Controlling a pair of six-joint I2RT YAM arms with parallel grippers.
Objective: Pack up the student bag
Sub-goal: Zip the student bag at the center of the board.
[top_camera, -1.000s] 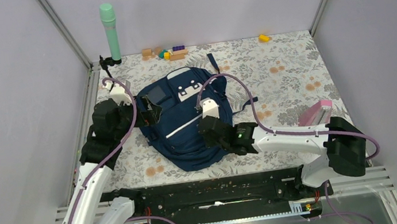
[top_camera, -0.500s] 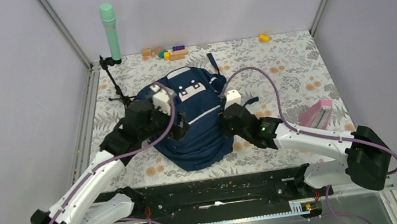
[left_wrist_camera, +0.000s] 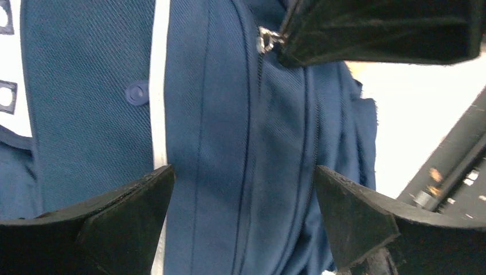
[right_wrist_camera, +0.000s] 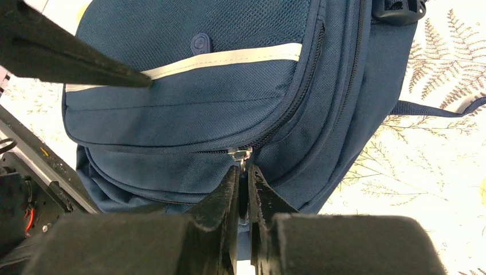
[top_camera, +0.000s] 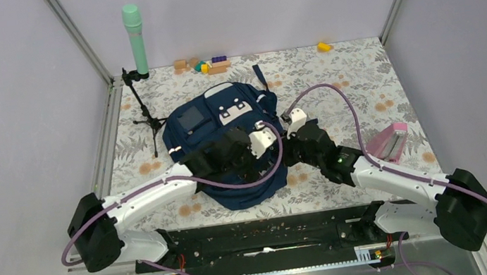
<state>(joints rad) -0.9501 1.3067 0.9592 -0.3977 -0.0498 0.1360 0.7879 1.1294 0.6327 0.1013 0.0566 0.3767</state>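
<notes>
The student bag point(top_camera: 215, 130) lies flat mid-table. The right gripper point(right_wrist_camera: 245, 172) is clamped on the zipper pull point(right_wrist_camera: 240, 153) at its near-right edge. The left gripper point(left_wrist_camera: 242, 175) hovers over the bag's front, jaws wide apart. Judged step: working the zip. Next, left pins fabric while right draws. No legible writing.

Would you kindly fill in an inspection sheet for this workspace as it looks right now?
Surface: floral tablecloth, bag in the middle.
Job's things: student bag lying flat, front pocket up.
Clutter: toy blocks and a yellow block at the far edge; pink item at the right edge; green tube on a tripod, far left.
Claws: left claw open above the bag; right claw shut on the zipper pull.
Cables: purple cables loop along both arms.
Surroundings: plain walls, metal frame posts.
</notes>
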